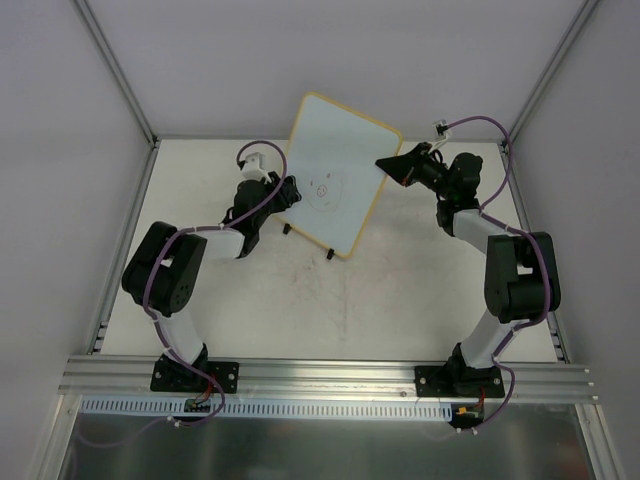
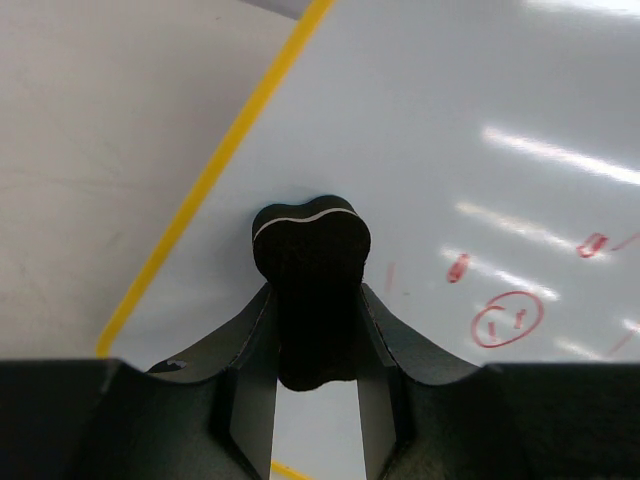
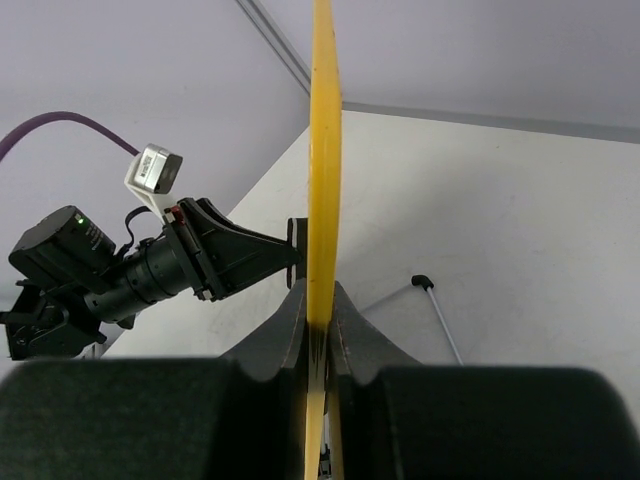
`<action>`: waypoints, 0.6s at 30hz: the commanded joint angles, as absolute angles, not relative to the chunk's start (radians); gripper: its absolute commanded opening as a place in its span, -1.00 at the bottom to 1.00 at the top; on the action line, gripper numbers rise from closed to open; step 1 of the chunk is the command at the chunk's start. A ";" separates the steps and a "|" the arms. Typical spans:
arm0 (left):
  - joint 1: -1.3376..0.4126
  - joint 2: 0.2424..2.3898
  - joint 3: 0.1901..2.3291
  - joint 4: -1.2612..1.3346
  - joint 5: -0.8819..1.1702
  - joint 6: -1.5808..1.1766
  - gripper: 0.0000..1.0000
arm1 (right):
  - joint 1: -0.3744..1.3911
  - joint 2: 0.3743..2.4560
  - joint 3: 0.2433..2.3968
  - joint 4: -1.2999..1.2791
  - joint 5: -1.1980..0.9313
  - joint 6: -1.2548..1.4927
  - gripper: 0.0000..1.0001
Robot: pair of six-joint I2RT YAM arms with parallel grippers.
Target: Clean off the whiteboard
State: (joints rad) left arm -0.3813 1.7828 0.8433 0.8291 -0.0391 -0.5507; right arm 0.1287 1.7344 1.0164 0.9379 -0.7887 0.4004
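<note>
So the big white rectangular whiteboard [image 1: 345, 150] with rounded corners and a thin yellow rim [image 3: 323, 150] is standing tilted on its two little black feet [image 1: 330, 254], leaning on the pale tabletop [image 1: 400, 290] it's sitting on. A faint red doodle [image 1: 322, 188] is showing on the board's face, and in the left wrist view it's looking like a red circle [image 2: 507, 318] with a couple of small red marks beside it. The left gripper [image 1: 288, 193] is reaching in at the board's left edge, with its fingers clamping down on a small black eraser block [image 2: 310, 290]. The block's tip is sitting right at the white surface just inside the yellow rim, well off to the side of the red circle. I can't tell for sure if it's actually pressing on the board. The right gripper [image 1: 388, 165] is coming in on the opposite edge, and its wrist view is showing its two dark fingers [image 3: 285, 325] squeezing together on the yellow rim, which is running edge-on straight up between them. Across the board from there, the left arm's black wrist [image 3: 150, 275] is poking toward the board's face.
</note>
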 commanded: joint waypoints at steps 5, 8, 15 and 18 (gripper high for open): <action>-0.566 1.802 1.020 0.830 0.006 -0.407 -1.00 | 0.156 1.703 1.002 0.969 -0.861 0.314 -1.00; -0.615 1.815 1.048 0.816 -0.023 -0.361 -1.00 | 0.156 1.701 1.002 0.969 -0.861 0.314 -1.00; -0.710 1.867 1.101 0.799 -0.006 -0.287 -1.00 | 0.156 1.703 1.003 0.969 -0.861 0.313 -1.00; -0.747 1.885 1.103 0.795 -0.054 -0.261 -1.00 | 0.156 1.703 1.002 0.968 -0.861 0.314 -1.00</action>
State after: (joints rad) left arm -0.6769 1.8301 1.0760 0.8112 -0.0963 -0.3153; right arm 0.1219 1.7344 1.0149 0.9276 -0.7784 0.3981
